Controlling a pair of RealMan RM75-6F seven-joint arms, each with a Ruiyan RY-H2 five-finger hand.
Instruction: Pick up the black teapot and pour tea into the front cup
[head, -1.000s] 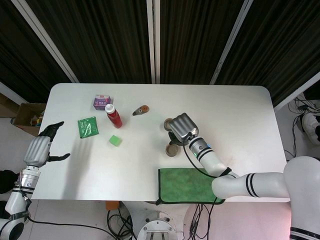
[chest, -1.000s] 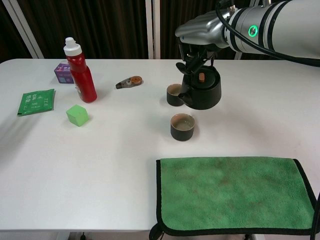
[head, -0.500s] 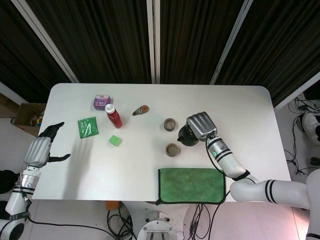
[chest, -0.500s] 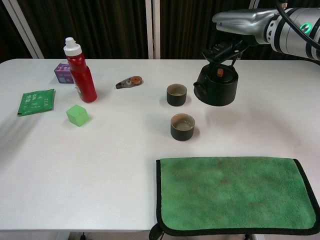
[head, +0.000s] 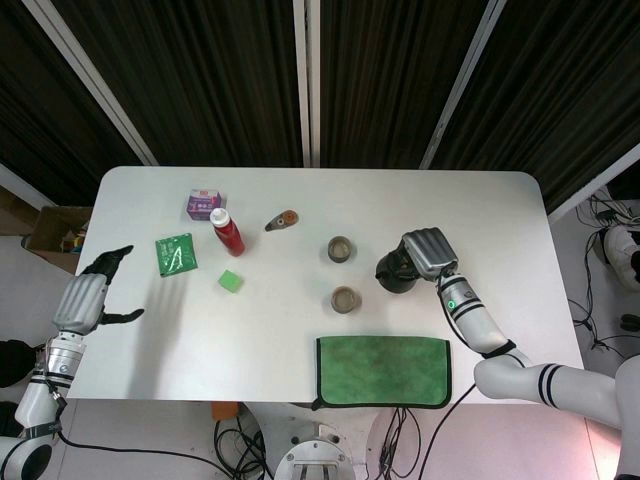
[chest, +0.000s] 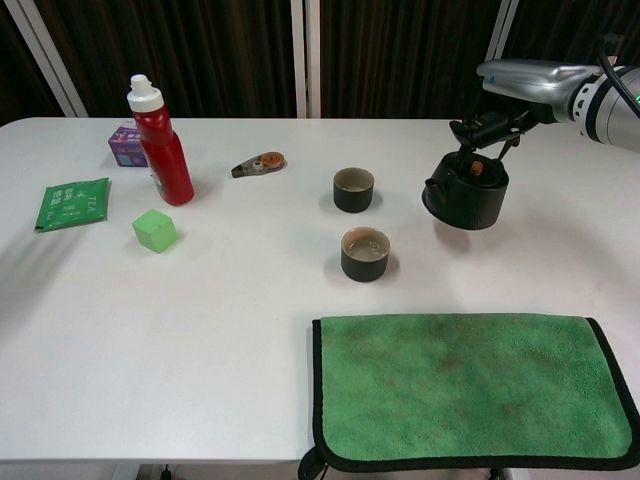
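Overhead, the right hand (head: 430, 255) has carried the black teapot (head: 397, 272) toward 3 o'clock, off the front cup (head: 345, 298); the left hand (head: 92, 295) stays spread, holding nothing. From the chest, that right hand (chest: 520, 85) grips the handle; the round, dark, tilted teapot (chest: 466, 190) hangs above the table (chest: 200, 300), at the front cup's (chest: 365, 253) 2 o'clock.
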